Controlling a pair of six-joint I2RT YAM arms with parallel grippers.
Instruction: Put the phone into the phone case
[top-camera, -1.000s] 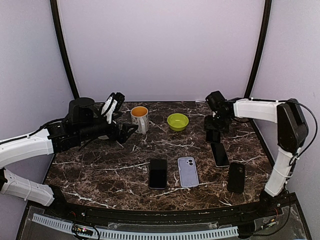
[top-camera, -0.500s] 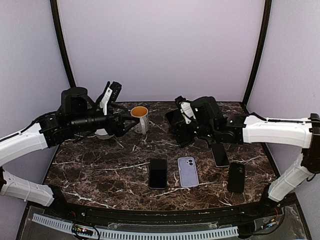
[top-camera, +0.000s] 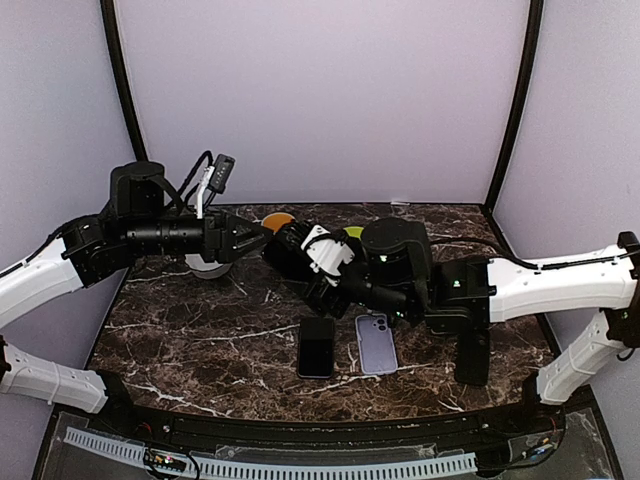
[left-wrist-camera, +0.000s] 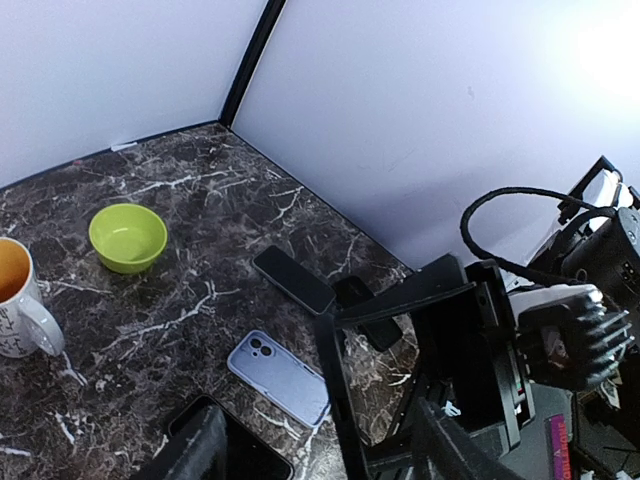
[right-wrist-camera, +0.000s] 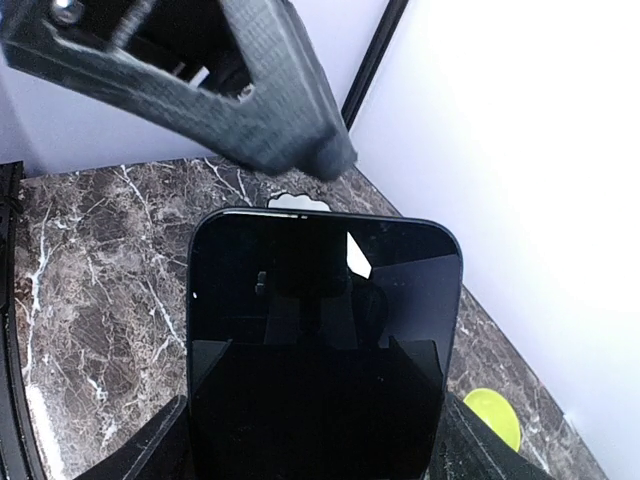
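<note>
My right gripper (top-camera: 302, 268) is shut on a black phone (top-camera: 285, 252) and holds it in the air over the table's middle left. In the right wrist view the phone's dark screen (right-wrist-camera: 320, 330) fills the frame between my fingers. My left gripper (top-camera: 250, 240) is open, level with the phone's top end and close to it; one of its fingers (right-wrist-camera: 200, 80) shows just above the phone. The lilac phone case (top-camera: 376, 343) lies flat at the front middle and also shows in the left wrist view (left-wrist-camera: 278, 378). The held phone shows edge-on (left-wrist-camera: 342, 400) there.
A second black phone (top-camera: 316, 347) lies left of the lilac case. A black case (top-camera: 472, 355) lies front right. Another phone (left-wrist-camera: 292, 279) lies behind them. An orange-lined mug (left-wrist-camera: 15, 300) and a green bowl (left-wrist-camera: 127, 236) stand at the back.
My right arm has swung from the back right to the middle left, carrying the black phone. My left gripper has risen and turned toward it.
</note>
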